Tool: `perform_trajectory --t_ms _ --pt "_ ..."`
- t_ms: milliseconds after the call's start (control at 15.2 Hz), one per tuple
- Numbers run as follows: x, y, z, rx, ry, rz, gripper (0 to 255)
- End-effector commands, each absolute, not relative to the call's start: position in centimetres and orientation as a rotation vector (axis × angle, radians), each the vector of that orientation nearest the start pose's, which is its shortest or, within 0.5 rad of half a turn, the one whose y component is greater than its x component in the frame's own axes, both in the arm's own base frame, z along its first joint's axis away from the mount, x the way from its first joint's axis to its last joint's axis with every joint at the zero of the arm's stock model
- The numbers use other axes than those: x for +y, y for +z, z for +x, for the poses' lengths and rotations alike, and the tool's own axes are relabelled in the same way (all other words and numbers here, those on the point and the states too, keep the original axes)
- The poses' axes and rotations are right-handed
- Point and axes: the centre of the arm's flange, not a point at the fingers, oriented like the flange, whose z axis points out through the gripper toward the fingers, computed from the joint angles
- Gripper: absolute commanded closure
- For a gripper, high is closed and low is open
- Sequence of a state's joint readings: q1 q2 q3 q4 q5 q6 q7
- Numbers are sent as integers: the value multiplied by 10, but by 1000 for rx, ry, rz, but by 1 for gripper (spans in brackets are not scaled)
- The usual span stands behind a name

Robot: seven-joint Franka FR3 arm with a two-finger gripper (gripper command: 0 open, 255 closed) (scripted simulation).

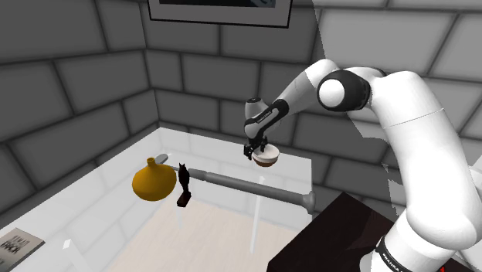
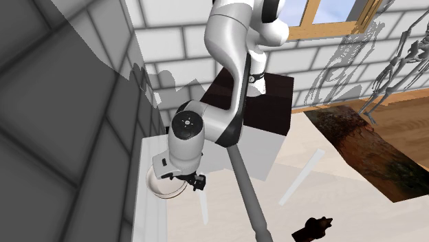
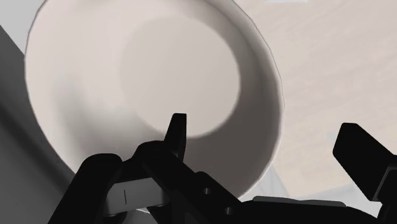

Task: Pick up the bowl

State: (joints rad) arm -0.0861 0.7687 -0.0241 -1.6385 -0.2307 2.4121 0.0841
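Note:
A white bowl [image 1: 267,157] with a brownish base sits on a white ledge [image 1: 202,145] close to the grey brick wall. My black gripper [image 1: 259,147] hangs directly over it, open. In the wrist view the bowl [image 3: 146,83] shows its pale inside. The gripper [image 3: 262,127] straddles the rim there: one finger reaches inside the bowl and the other stands outside it, neither pressing on it. In the second exterior view the bowl [image 2: 162,185] lies under the hand, with the gripper [image 2: 196,183] at its edge.
An orange gourd-shaped vase [image 1: 152,182] and a small black figurine [image 1: 184,181] stand to the shoulder view's left of the bowl. A long grey rod [image 1: 247,185] runs across in front. The brick wall [image 1: 93,85] is close behind. The dark stand [image 1: 340,232] is at lower right.

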Motion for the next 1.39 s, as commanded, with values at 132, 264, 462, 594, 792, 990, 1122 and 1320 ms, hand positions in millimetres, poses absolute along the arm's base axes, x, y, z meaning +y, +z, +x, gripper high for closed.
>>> perform_trajectory --t_ms 132,264,462,594,792,990,1122,1320 --pt "-75 147 682 25 -4 -3312 0" --pt "-74 146 681 25 -4 -3312 255" --pt "-74 147 681 25 -4 -3312 255" --pt "-74 147 681 25 -4 -3312 255" --pt "-74 147 681 25 -4 -3312 255" --pt "-75 157 682 25 -4 -3312 255" --pt "-75 168 682 25 -4 -3312 255" --pt "-75 184 682 25 -4 -3312 255"
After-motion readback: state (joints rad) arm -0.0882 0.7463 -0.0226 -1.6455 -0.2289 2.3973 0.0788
